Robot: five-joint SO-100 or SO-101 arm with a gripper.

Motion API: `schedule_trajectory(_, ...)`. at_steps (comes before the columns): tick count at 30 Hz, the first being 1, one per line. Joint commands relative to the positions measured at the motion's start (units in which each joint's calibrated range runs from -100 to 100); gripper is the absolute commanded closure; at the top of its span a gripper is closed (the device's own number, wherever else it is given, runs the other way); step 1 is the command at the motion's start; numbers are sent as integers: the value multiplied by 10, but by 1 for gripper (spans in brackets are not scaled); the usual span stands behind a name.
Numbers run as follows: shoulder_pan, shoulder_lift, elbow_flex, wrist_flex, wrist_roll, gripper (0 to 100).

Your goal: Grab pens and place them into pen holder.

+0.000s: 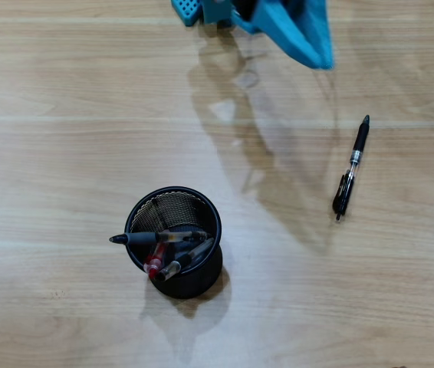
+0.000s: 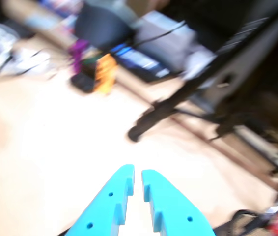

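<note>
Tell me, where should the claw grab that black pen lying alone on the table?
Probably the black pen is best pinched mid-barrel from straight above, claw fingers either side of its width. It lies flat, almost upright in the overhead view, with bare table all around it.

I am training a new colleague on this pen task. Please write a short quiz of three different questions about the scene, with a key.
1. True or false: the pen holder stands upright on the table.
2. How many pens lie outside it? A) none B) one C) three
3. Fill in: in the wrist view the gripper holds ____.

Key
1. True.
2. B: only the black pen lies on the wood, right of the holder in the overhead view; three pens are inside the holder.
3. Nothing; its fingers are almost together with an empty gap.
</note>
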Motion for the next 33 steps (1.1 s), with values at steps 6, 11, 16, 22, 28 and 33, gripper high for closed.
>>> schedule_trajectory(6,-71,-6,50,23,-3,98)
schedule_trajectory(11,-69,65,-97,231,-32,98)
schedule_trajectory(16,-74,134,-260,401,-57,98)
schedule_trajectory(22,-103,204,-412,553,-105,98)
schedule_trajectory(28,-132,275,-534,695,-181,98)
schedule_trajectory(33,-162,331,-611,766,-272,98)
